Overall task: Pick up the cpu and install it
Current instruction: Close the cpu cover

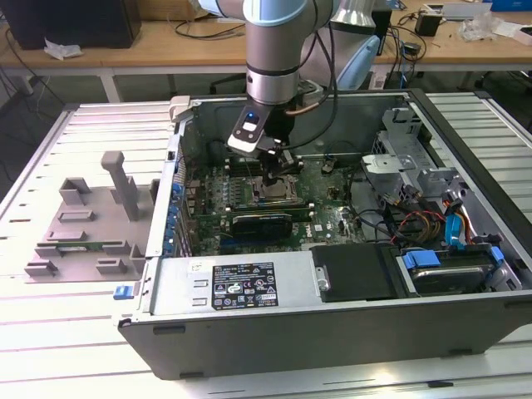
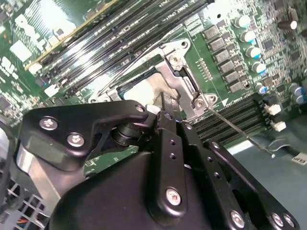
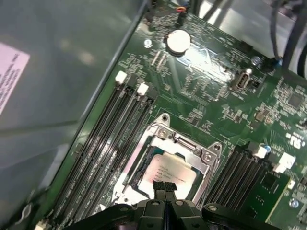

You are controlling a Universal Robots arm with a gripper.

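Nothing readable. Print on the black-and-white rectangular sticker (image 1: 243, 285), on the grey metal cover (image 1: 174, 283) at lower centre of the exterior view, is too small. Markings on the silver-grey square cpu (image 3: 169, 171) are too faint.

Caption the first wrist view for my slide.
Claw at the cpu lying in its socket frame on the motherboard.

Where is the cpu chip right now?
In the first wrist view, the cpu sits inside the socket frame on the motherboard, between banks of memory slots, with the shut gripper right at it.
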